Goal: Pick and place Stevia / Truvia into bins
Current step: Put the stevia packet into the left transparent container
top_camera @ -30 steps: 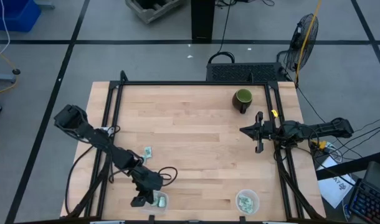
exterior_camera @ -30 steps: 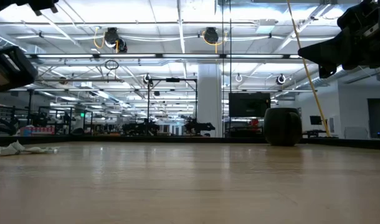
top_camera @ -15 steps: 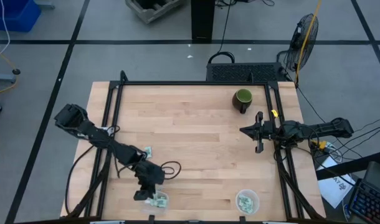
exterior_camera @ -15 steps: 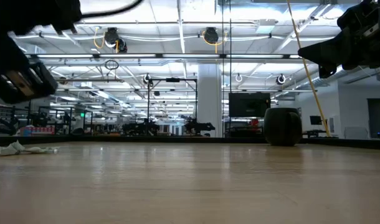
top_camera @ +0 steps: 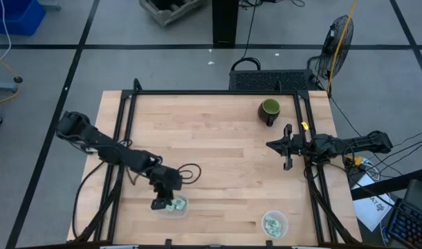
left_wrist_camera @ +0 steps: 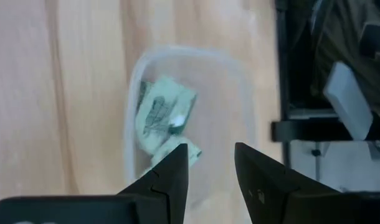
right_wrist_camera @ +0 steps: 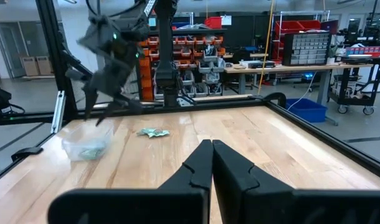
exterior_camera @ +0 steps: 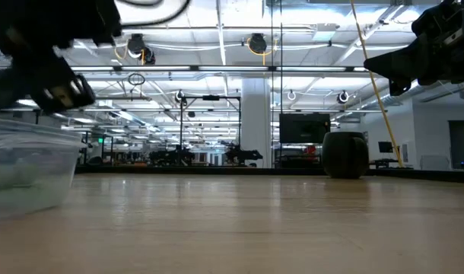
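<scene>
The rounded-rectangular clear bin point(top_camera: 175, 205) sits near the table's near-left corner with pale green sachets point(left_wrist_camera: 159, 115) in it. My left gripper point(top_camera: 159, 203) hangs over its left end, pointing down and open point(left_wrist_camera: 212, 149). In the low view the bin point(exterior_camera: 27, 171) looms at the left under that gripper. One loose sachet point(right_wrist_camera: 154, 132) lies flat on the wood beyond the bin. The round bin point(top_camera: 274, 223) holds more sachets at the near-right. My right gripper point(top_camera: 287, 146) waits shut above the table's right side. My left gripper comes at the rounded-rectangular bin from above, pointing down. Both fingers stand above the bin's rim.
A dark green mug point(top_camera: 269, 109) stands at the far right of the table, also seen in the low view point(exterior_camera: 344, 154). A black frame rail point(top_camera: 128, 124) runs along the table's left and right sides. Bare wood lies across the middle.
My left gripper has moved toward the table's far edge and slightly right. The rounded-rectangular bin has gone with it, sliding away from the near edge and coming into the low view. The right arm has kept still.
</scene>
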`<state>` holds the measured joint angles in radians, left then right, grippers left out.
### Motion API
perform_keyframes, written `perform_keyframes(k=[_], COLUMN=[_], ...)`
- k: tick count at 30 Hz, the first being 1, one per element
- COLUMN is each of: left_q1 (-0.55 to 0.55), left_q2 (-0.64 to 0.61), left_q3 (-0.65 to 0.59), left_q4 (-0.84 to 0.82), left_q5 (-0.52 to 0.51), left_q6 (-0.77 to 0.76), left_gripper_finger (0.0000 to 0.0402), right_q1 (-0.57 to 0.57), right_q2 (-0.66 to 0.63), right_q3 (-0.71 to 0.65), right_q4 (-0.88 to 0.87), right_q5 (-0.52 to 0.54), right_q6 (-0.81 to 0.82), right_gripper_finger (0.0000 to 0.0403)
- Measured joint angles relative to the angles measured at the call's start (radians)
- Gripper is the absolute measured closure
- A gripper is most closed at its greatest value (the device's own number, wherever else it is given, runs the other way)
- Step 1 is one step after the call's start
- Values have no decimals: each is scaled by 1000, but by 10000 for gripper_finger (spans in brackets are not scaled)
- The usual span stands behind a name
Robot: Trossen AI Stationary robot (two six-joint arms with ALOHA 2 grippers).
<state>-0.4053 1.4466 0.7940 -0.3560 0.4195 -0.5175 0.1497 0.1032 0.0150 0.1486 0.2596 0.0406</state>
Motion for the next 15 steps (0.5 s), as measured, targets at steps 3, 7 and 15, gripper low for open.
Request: perform_keyframes(k=[3,7,15], left_q1=[-18,-26,-26], left_q2=[-76,-201,-308], left_q3=[0,0,0], left_q4=[-47,-162,-498], left_q5=[-8,-184,-593], left_q6=[-1,30,-134], left_gripper_finger=[266,266,266], right_q1=[0,0,0], right_q2=[0,2,4], right_q3=[0,0,0], right_q4=[1,-3,-1], right_q5=[0,0,0], right_q6=[0,0,0], right_gripper_finger=[399,399,399])
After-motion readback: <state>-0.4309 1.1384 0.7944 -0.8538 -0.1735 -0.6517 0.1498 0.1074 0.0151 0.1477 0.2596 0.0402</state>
